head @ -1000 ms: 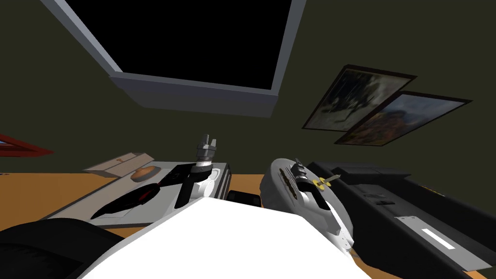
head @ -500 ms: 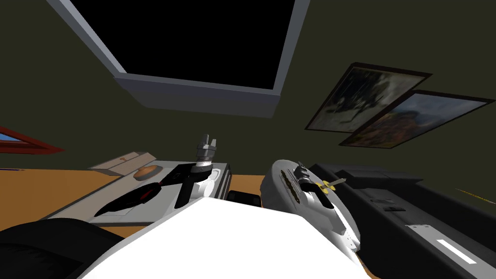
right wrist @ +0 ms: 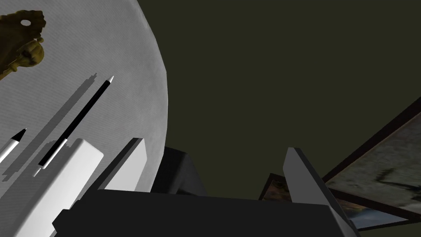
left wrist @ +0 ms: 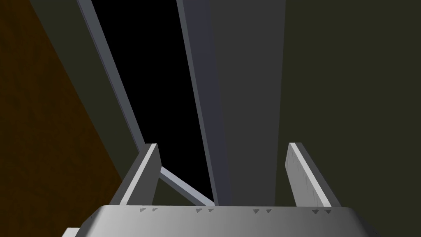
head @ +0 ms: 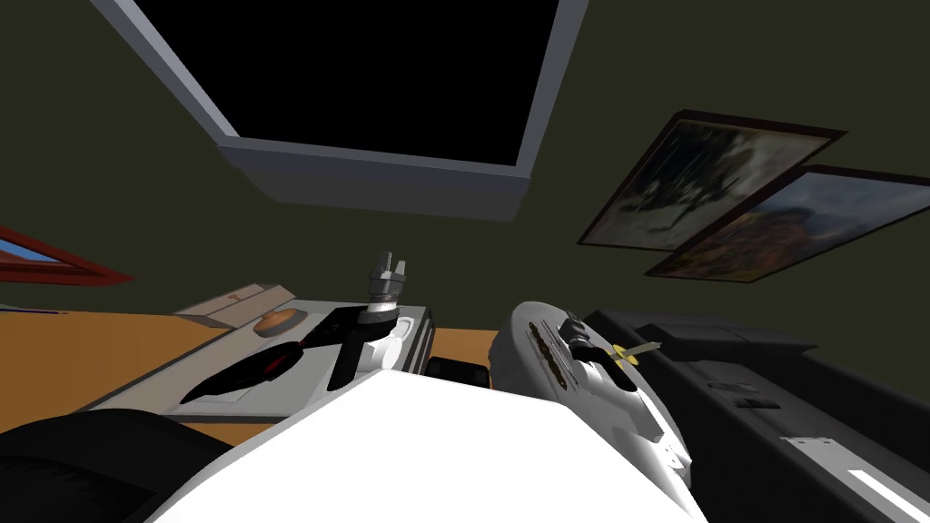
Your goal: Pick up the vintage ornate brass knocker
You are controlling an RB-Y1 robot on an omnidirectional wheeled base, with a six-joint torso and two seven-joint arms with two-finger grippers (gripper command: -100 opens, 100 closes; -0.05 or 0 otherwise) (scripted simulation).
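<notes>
1. Two blade fingers of my right tool [right wrist: 213,144] stand apart, gripping nothing, aimed past the rim of the round grey tabletop [right wrist: 123,61].
2. Beside one finger lies a slim black pencil [right wrist: 78,119]. Well beyond it on that side, the ornate yellow-brass knocker [right wrist: 22,41] rests on the tabletop.
3. My right arm has drifted outward over the last second, so the tool probably needs to swing back towards the knocker.
4. My left tool [left wrist: 223,144] is raised, with its fingers apart and empty.

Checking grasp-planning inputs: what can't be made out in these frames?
Knocker, right wrist view: the picture edge cuts it off past the knob.
Black-tipped white pen, same view: body cut off by that edge.
Dark elongated object, head view: too dark to identify.
</notes>
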